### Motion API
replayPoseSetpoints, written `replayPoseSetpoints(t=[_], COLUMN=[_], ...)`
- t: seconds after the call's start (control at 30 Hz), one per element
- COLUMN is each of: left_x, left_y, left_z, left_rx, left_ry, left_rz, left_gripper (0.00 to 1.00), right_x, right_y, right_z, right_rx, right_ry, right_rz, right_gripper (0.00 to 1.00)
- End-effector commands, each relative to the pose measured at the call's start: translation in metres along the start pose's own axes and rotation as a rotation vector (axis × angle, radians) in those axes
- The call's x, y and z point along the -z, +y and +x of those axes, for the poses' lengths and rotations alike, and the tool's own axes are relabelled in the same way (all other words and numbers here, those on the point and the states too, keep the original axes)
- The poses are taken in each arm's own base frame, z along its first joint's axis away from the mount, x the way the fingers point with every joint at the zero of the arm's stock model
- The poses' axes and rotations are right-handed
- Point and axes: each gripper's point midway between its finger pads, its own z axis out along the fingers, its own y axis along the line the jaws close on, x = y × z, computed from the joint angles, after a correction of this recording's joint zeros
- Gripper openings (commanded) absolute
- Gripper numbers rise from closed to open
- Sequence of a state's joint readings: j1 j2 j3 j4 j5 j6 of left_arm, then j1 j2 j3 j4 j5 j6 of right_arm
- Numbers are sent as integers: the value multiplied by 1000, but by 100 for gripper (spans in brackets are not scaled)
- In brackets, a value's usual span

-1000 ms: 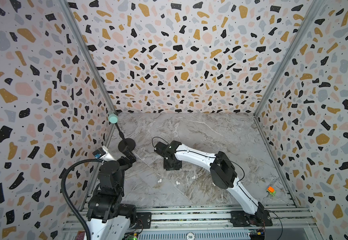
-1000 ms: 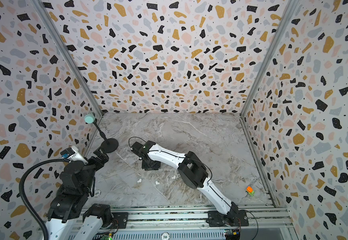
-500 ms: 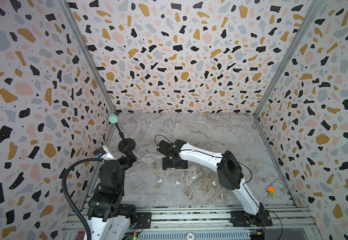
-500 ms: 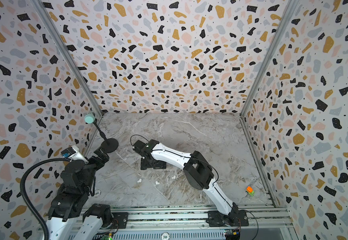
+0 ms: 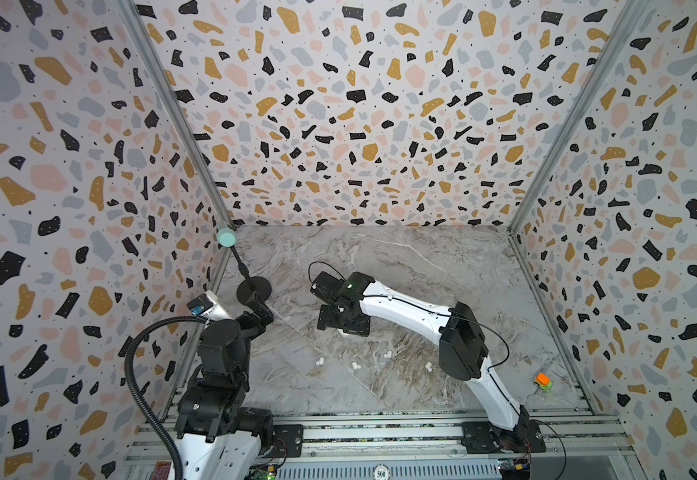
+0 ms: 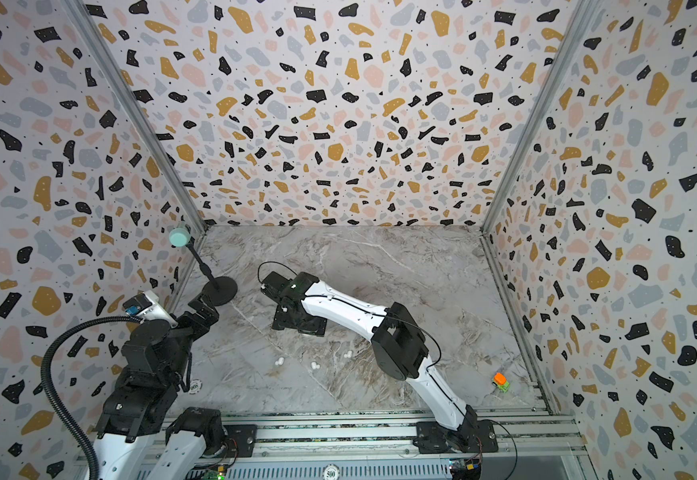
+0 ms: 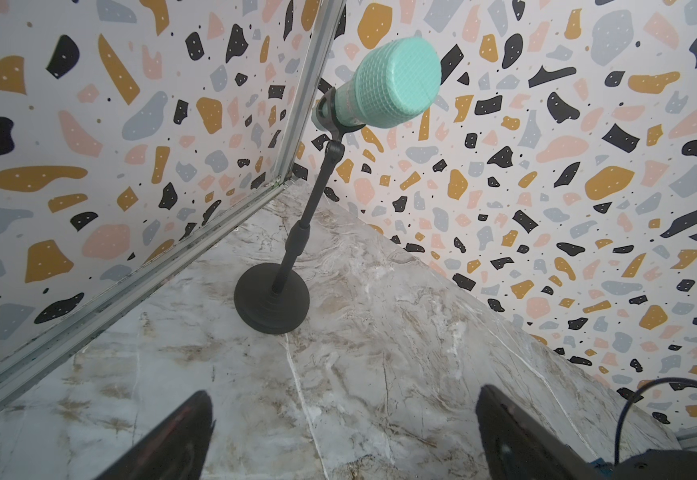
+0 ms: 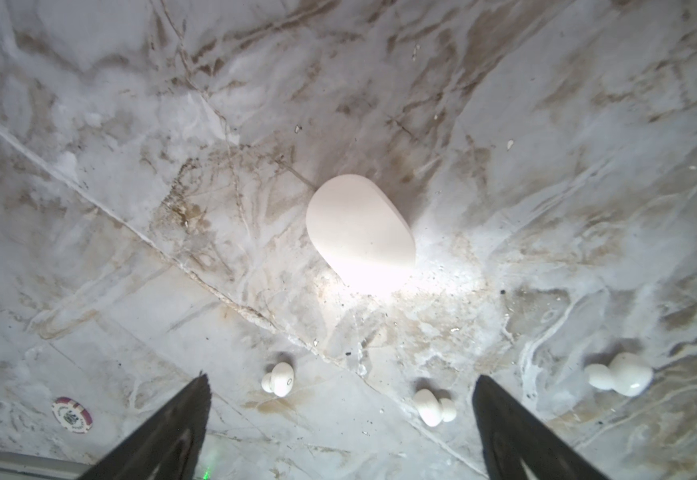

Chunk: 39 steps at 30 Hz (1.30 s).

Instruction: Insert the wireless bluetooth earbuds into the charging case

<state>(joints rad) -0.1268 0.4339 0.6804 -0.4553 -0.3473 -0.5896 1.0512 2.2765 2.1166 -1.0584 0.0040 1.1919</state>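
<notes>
Since the case (image 8: pixel 361 232) lies shut and flat on the table (image 5: pixel 421 266) just ahead of the right arm (image 5: pixel 400 307), what matters for the coming move is how its long axis sits against that arm's jaws. In the right wrist view the white oval is about centred between the two jaw tips. Its length runs mostly away from them, slanted a little off square to the line joining them. The right jaws stand spread wide and hold nothing, clear of the case. Closing as they stand would, I judge, pinch the case across its narrow width, though slightly askew, so a small turn of the wrist would likely square the grip (the smooth rounded shell looks apt to squirm out of a skewed pinch). The earbuds (image 5: pixel 355 365), four small white beans, lie loose in a ragged row on the table between the case and the front edge, each apart from the case. In the right wrist view two show between the jaw tips and a third outside them. None sits in the case. The right arm is plainly the nearer one. The left arm (image 5: pixel 222 349) is folded back by the left edge, and the left jaws, also wide apart and empty, face the microphone stand (image 7: pixel 292 249) near the far left corner, well apart from case and earbuds.
</notes>
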Motion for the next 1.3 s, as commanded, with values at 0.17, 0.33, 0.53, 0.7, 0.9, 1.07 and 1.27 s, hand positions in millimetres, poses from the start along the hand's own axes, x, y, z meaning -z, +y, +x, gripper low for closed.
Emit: replayPoseSetpoints(t=[0.17,0.33,0.53,0.7,0.9,1.07,1.27], left_x=[0,0,-1,-2,-3,-3,-3], left_y=[-5,-5,-6,-5,-5,-5,-5], left_z=[-4,-3,-3,-2,-2,-2,-1], left_rx=[9,9,8,6,5,5,4], left_ry=[-22,-21,-18,-15,-12,-11,-10], left_rz=[28,27,30,27,23,23,22], left_gripper=[100,100,100,100,100,100,100], right_x=[-9,-15,-26,-37,-47,-48,-44], right_y=[18,34,44,47,39,28,14], right_z=[8,19,26,26,19,10,0], right_rx=[-33,-8,16,30,20,11,1], right_ry=[63,86,110,125,124,98,60], right_rz=[-54,-109,-138,-144,-116,-74,-31], right_gripper=[99,99,99,99,99,99,99])
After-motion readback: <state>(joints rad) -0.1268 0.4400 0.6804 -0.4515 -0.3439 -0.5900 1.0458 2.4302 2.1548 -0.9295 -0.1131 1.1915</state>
